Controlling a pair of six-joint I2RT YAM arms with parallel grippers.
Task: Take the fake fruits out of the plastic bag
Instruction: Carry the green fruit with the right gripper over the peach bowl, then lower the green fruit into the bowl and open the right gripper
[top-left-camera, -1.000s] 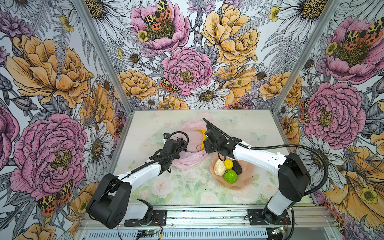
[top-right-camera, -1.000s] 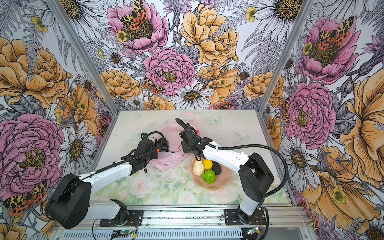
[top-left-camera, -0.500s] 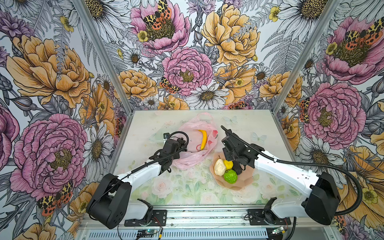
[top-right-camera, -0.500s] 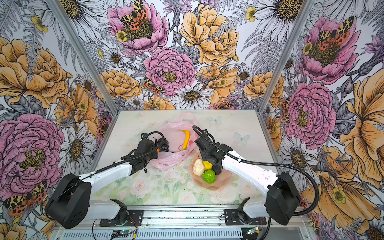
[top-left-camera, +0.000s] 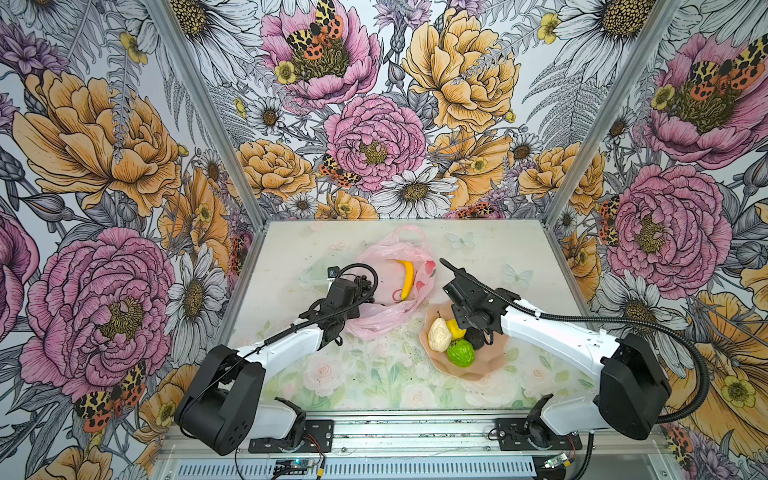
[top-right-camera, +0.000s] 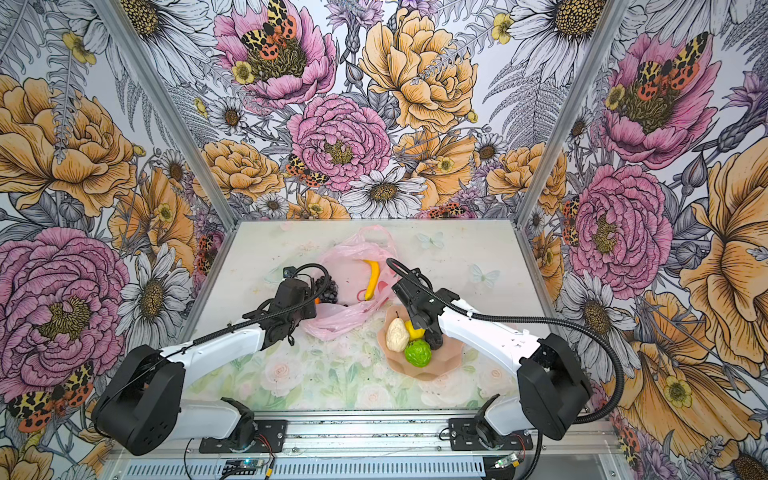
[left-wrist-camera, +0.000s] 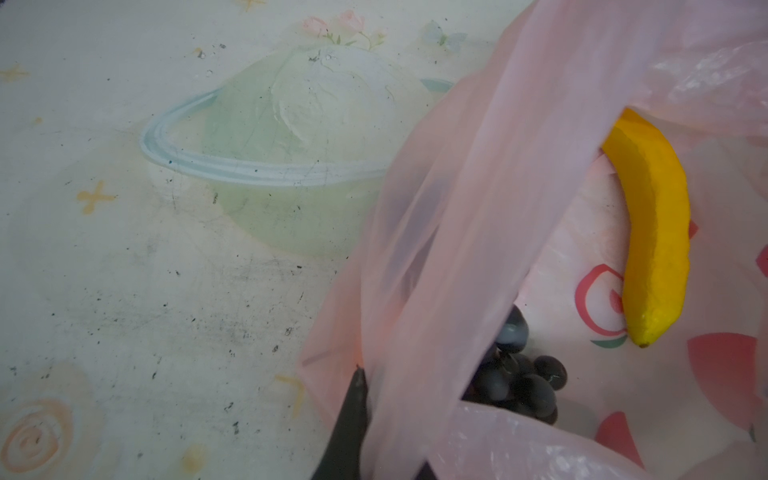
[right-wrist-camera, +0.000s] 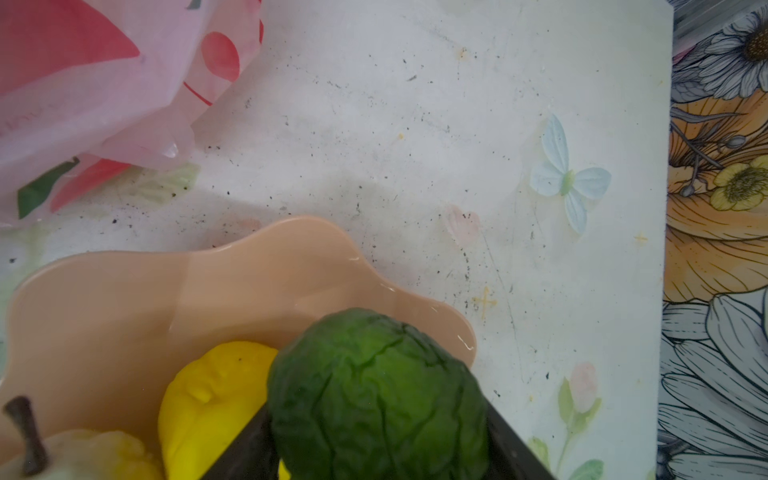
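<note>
Green fruit being held at the dish (right-wrist-camera: 104, 299)

In both top views the right gripper (top-left-camera: 478, 331) is clasping a wrinkled green fruit beside the lemon (top-left-camera: 457, 328), pear (top-left-camera: 439, 334) and bumpy green fruit (top-left-camera: 461, 353) lying in the dish. The plastic bag (top-left-camera: 376, 324) is lying just left of the dish and farther back, holding a banana (top-left-camera: 408, 278).

Left wrist: the left gripper (left-wrist-camera: 386, 419) is pinching the bag's film tight, with the grape bunch (left-wrist-camera: 519, 386) inside.

Right wrist: the jaws are pressing both flanks of a wrinkled green fruit.
</note>
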